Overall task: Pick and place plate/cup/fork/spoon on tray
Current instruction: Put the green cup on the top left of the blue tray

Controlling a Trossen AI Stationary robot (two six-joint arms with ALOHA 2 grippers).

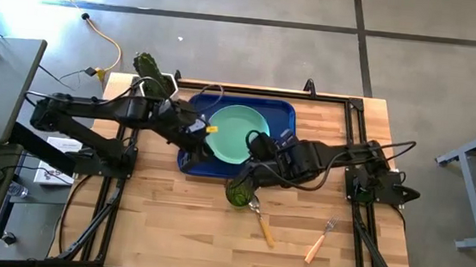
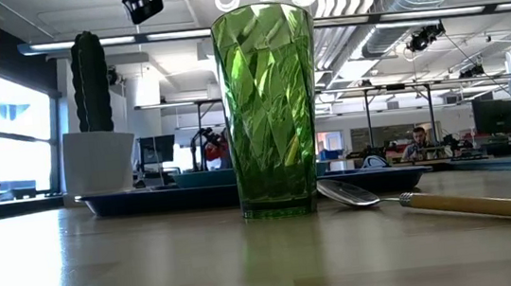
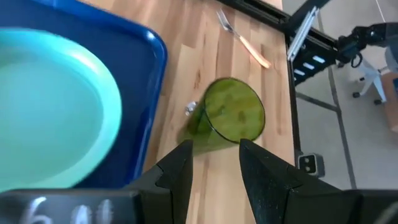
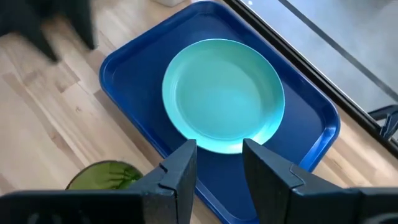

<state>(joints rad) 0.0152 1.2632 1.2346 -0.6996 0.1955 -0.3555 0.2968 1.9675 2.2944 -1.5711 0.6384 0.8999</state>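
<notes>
Looking down, we see these things.
Table: a wooden top (image 1: 170, 223) made of pale planks, with a dark metal frame round its edge.
Tray: the tray (image 1: 287, 112) is dark blue, smooth, with round corners and a raised rim. It lies at the far middle of the table.
Plate: the plate (image 1: 238, 133) is round, flat and mint green. It lies inside the tray, with blue showing all round it in the right wrist view (image 4: 222, 94).
Cup: the cup (image 1: 239, 191) is see-through green with cut, shiny sides. It (image 2: 269, 111) stands upright on the wood just beside the tray's near edge, not on the tray.
Spoon: the spoon (image 1: 261, 222) has a silver bowl and a tan handle. Its bowl lies just beside the cup's foot (image 2: 348, 193).
Fork: the fork (image 1: 319, 240) has silver tines and a pinkish handle. It lies alone on bare wood, well apart from the cup.
Cactus: a green cactus (image 2: 90, 81) in a white pot stands at the tray's far left corner.
Left gripper: the left gripper (image 3: 214, 163) hangs over the tray's near left edge, fingers apart, holding nothing.
Right gripper: the right gripper (image 4: 219, 163) hangs over the tray's near edge by the cup, fingers apart, holding nothing.
Open room: we see lots of bare wood at the near left of the table.
</notes>
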